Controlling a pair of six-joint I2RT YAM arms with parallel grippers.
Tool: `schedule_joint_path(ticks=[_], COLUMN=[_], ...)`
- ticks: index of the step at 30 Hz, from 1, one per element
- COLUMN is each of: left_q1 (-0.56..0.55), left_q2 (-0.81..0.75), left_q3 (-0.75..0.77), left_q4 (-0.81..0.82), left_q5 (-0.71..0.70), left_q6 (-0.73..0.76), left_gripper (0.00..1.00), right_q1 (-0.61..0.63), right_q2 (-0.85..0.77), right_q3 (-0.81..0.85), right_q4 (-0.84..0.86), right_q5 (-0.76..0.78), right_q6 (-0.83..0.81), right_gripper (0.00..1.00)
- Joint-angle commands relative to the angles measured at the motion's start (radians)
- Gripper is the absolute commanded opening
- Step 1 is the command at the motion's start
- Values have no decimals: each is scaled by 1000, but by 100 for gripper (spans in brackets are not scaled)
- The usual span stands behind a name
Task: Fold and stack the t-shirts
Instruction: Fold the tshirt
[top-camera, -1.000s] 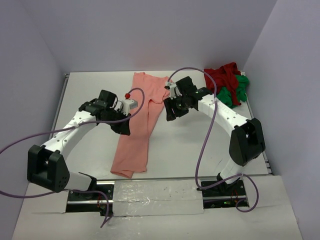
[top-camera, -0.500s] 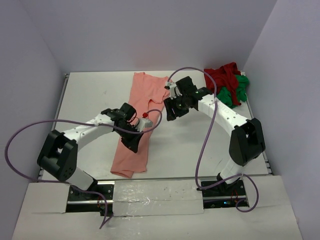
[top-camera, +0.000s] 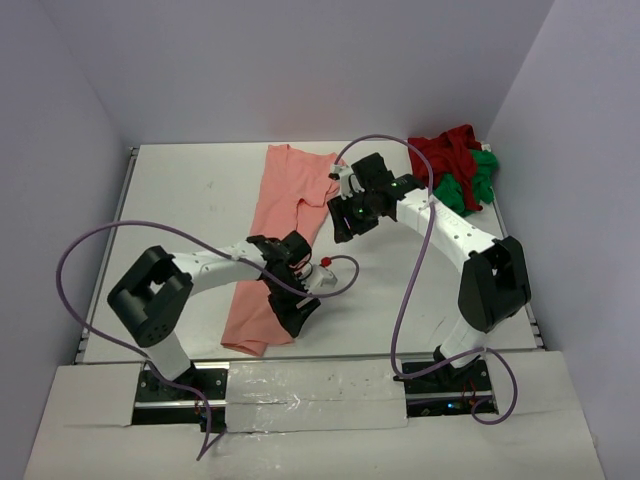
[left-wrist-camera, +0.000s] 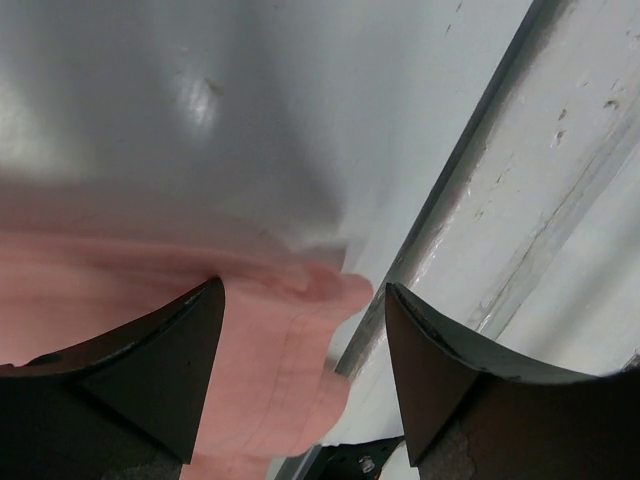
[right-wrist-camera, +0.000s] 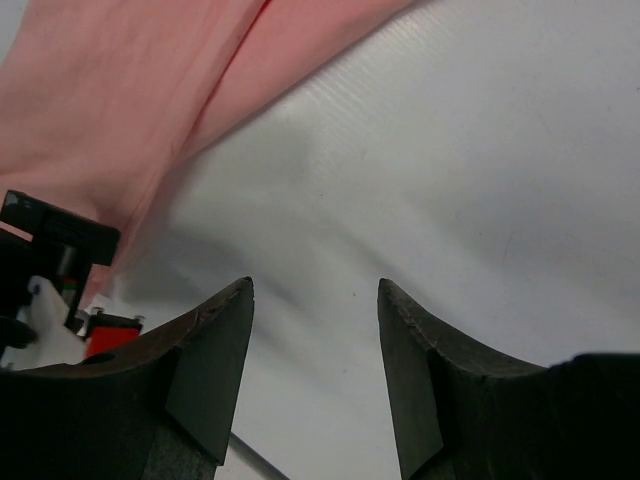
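Observation:
The salmon-pink t-shirt (top-camera: 279, 200) lies as a long narrow strip from the back of the table (top-camera: 180, 200) to its near edge. My left gripper (top-camera: 299, 320) hovers at the strip's near right corner, open. In the left wrist view, the pink cloth (left-wrist-camera: 270, 370) lies loose between the spread fingers of my left gripper (left-wrist-camera: 305, 300). My right gripper (top-camera: 338, 227) is open beside the strip's upper right edge. In the right wrist view its open jaws (right-wrist-camera: 315, 300) stand over bare table, with the pink shirt (right-wrist-camera: 120, 90) at upper left. The dark red t-shirt (top-camera: 440, 150) and the bright green t-shirt (top-camera: 470, 188) lie bunched together at the back right.
Walls close the table in on the left, back and right. A metal rail (left-wrist-camera: 450, 200) runs along the near table edge just past the left fingers. Purple cables (top-camera: 100, 250) loop off both arms over the table.
My left arm has swung from the strip's left side across it to the near right corner, and its jaws have gone from shut to open. The right arm has stayed put.

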Motion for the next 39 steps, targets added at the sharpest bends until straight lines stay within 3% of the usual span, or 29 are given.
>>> schedule_joint_path(ticks=[1,13,17,18,19,22,39], left_q1=[-40,-77,-82,-85,-85,-85,-82], left_q2=[55,93,114,119,125,141,50], left_q3=[39,22,10,7,4,1,137], left_q4=[-14,12,9,9,-5,-14,-129], left_q5=[26,-194,-252,-276,-272,-280,-346], left_q6=[23,-38,-50,-54,-47,-49,-52], left_gripper=[74,69,49,40,24,0,0], right_q1=[-5,-5,-6,-6,-6,-13,-20], right_q2=[-53,-62,-71,-73,-74,-77,-73], right_q3=[41,37,43,41,41,43,29], right_q4=[0,-3,-6,-5,-6,-8,-9], right_q5=[-3,-57,-66,-65,-66,-69,-85], right_q6=[-12,-15,-14,-15,-15,-15,-18], right_gripper=[60,60,60,60,60,60,60])
